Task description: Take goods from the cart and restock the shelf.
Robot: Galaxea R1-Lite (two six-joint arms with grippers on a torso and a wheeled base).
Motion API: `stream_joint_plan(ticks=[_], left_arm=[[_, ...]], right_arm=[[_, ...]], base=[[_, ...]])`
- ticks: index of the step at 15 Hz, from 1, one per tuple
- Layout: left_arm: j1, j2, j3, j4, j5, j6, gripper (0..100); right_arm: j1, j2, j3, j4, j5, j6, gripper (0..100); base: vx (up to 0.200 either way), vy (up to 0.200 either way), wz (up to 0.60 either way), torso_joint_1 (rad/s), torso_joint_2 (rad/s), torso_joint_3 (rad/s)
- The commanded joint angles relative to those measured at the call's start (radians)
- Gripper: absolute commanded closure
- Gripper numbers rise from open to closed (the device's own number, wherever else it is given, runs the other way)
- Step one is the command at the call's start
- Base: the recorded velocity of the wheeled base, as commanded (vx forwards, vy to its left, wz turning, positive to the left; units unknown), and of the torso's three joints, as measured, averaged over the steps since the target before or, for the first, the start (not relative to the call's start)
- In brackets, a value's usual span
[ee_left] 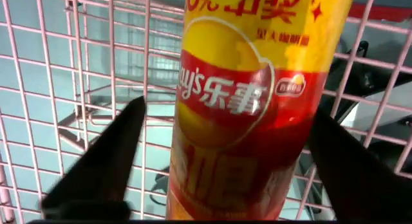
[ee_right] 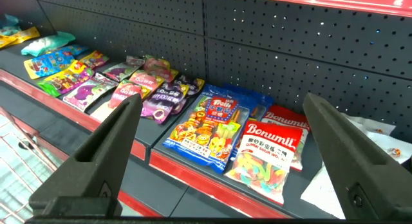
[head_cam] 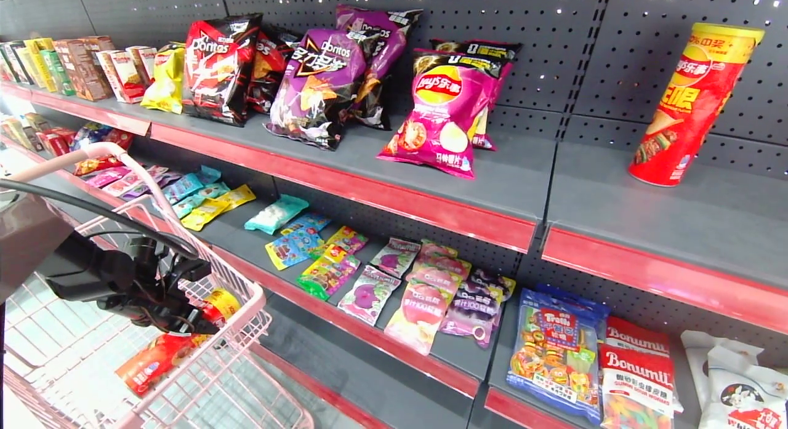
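The shelf (head_cam: 523, 170) spans the head view as grey boards with red front edges before a perforated back wall. At lower left we see the pink wire cart (head_cam: 92, 151), its rim just beside the lower board.

On the upper board stand large chip bags: a red-and-black bag (head_cam: 218, 69), a purple bag (head_cam: 320, 87) and a pink bag (head_cam: 443, 112), each leaning back. Well apart from them, on the adjoining board to the right, a tall red-and-yellow can (head_cam: 695, 103) stands tilted against the back wall.

A second can of the same colours, the chip can (head_cam: 160, 358), lies inside the cart, slanting with its yellow end raised toward the rim. In the left wrist view this chip can (ee_left: 244, 56) rises between the two dark fingers (ee_left: 96, 166) of the left gripper (ee_left: 228, 111). The jaws stand wide, one finger on each side of the can, with wire mesh visible in the gap on either side, so we see no contact.

The right gripper (ee_right: 222, 98) hovers before the lower board, its jaws fully spread and holding nothing.

On that lower board lie a blue gummy bag (head_cam: 554, 355), red-labelled gummy bags (head_cam: 637, 373), white bags (head_cam: 739, 386) and rows of small pink and purple pouches (head_cam: 431, 293).
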Motion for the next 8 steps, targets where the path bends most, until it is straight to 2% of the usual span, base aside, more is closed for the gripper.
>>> stream_joint_plan(ticks=[1,8], left_arm=[[-0.01,0.014,-0.032,0.032,-0.002,-0.014,100],[-0.009,0.016,-0.012,0.038,-0.009,-0.017,100]], right_arm=[[0.001,0.0,0.0,0.0,0.0,0.0,0],[0.001,0.0,0.0,0.0,0.002,0.0,0]], base=[[0.0,0.0,0.0,0.0,0.0,0.0],[0.0,0.0,0.0,0.0,0.0,0.0]])
